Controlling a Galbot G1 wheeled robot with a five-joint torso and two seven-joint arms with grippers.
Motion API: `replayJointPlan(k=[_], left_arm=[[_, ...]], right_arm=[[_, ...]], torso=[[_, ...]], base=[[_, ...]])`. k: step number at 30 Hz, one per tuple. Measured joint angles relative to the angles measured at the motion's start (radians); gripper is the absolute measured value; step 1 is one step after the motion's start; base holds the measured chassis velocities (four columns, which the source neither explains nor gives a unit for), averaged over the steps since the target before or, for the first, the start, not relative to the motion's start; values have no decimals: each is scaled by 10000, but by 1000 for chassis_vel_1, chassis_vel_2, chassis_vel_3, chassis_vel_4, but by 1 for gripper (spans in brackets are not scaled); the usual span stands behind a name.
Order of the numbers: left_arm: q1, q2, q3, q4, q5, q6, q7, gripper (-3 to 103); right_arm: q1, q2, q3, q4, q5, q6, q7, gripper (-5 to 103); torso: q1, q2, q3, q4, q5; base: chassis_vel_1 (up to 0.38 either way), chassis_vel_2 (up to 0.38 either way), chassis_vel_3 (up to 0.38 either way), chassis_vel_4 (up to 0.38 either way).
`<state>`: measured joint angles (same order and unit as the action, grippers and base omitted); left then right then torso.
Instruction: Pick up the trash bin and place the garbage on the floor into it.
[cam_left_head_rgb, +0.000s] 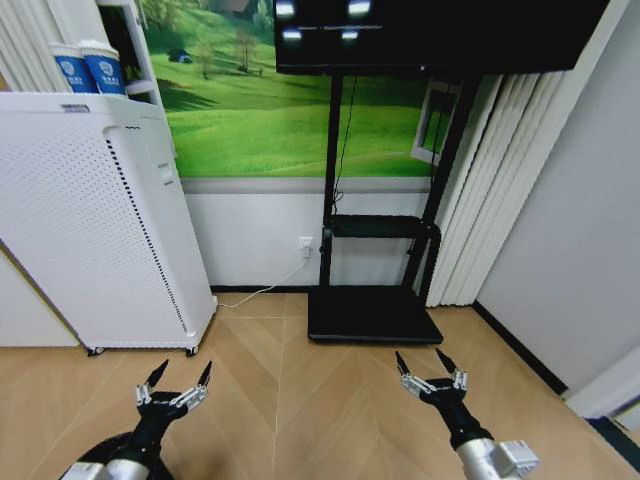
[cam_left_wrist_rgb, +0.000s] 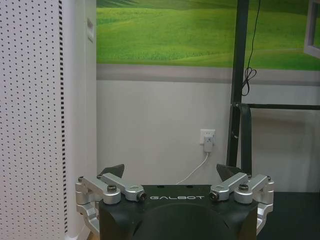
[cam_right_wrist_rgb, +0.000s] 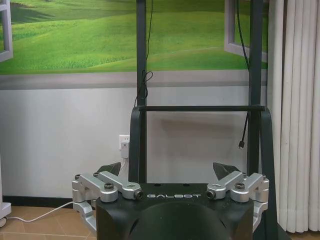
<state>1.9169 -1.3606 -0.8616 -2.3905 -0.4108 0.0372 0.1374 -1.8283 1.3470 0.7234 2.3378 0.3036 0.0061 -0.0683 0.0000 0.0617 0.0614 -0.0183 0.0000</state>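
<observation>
Both arms are hanging low over the floor, near side; left gripper is sitting spread and empty, facing the wall beside the white appliance at far left; right gripper is likewise spread, holding nothing, pointing toward the black stand against the far wall. Floor is lying bare between the grippers.

Bare floor lies open ahead between both arms. A white perforated appliance blocks the left. A black stand blocks the way ahead.
</observation>
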Motion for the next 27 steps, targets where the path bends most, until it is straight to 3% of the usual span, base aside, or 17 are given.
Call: replayJointPlan(k=[15, 21, 27], left_arm=[[7, 1, -11, 6, -8, -11, 8, 100], [8, 0, -14, 6, -8, -12, 12, 100], [9, 0, -14, 7, -9, -12, 13, 100]], right_arm=[[6, 0, 8, -13, 13, 13, 2, 100], [8, -2, 9, -20, 20, 19, 4, 100], [8, -2, 9, -22, 21, 20, 4, 100]], torso=[[64, 418, 349, 0, 0], [141, 838, 693, -1, 0], [197, 1072, 873, -1, 0]], base=[[0, 0, 0, 0], [0, 0, 0, 0], [0, 0, 0, 0]])
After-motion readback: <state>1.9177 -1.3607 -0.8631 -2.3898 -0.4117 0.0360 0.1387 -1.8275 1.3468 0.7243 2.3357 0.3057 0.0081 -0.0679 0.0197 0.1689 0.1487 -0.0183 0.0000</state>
